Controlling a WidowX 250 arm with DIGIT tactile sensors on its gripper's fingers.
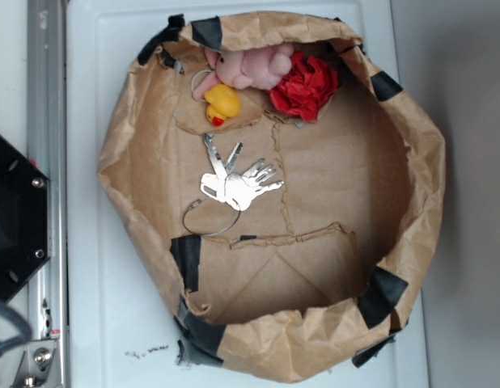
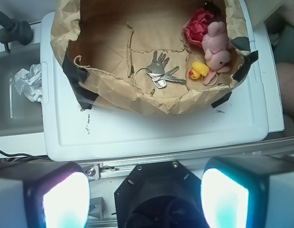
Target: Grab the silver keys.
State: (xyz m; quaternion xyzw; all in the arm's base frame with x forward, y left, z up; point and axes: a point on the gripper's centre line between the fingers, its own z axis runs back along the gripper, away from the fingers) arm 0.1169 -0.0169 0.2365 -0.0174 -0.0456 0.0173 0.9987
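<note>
Exterior view: the silver keys [image 1: 238, 182] are being shown fanned out flat on the floor of a crumpled brown paper bin [image 1: 412, 186], left of its centre, with their thin wire ring [image 1: 211, 218] trailing toward the near rim. A yellow rubber duck [image 1: 222, 103] is being displayed just beyond the keys, close to them, beside a pink plush toy [image 1: 254, 66] and a red crumpled item [image 1: 305, 86] at the far wall. Strips of black tape [image 1: 186, 260] are being seen along the bin's rim, and the bin is being carried by a white surface [image 1: 96, 242]. Wrist view: the gripper [image 2: 147, 199] is being held high above the near edge of the surface, well apart from the keys; its 2 fingers [image 2: 66, 199], glowing pale at the bottom corners, are being kept spread wide with nothing between them.
</note>
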